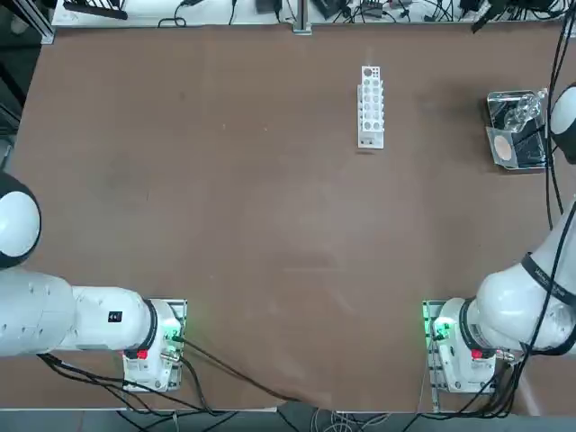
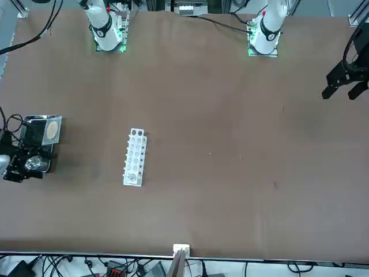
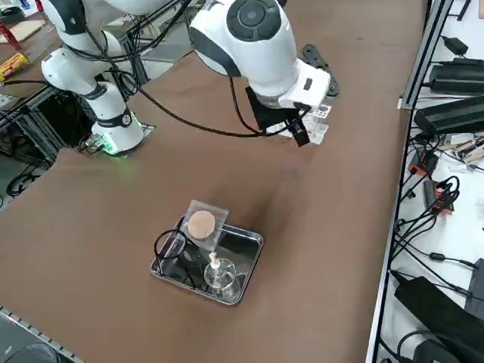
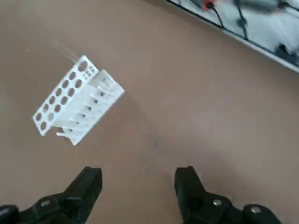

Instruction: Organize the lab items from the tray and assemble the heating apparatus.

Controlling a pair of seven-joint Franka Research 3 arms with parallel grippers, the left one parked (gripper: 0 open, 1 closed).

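The shiny metal tray (image 3: 253, 240) sits near the table's far right edge (image 1: 498, 101). Inside it lie the clear burner (image 3: 217, 272), the black wire ring tripod (image 3: 157, 246) and the grey mesh square with a tan centre (image 3: 201, 223). The top view shows the burner (image 1: 515, 112) at the tray's far end and the mesh (image 1: 506, 148) at its near end. My right gripper (image 3: 299, 132) hangs high above the table, off to the side of the tray. In the wrist view the gripper (image 4: 138, 179) is open, with only bare table between its fingers.
A white rack with rows of holes (image 1: 370, 106) stands left of the tray at the far middle of the table and shows in the wrist view (image 4: 74, 100). Cables and equipment lie beyond the table's far edge (image 3: 446, 113).
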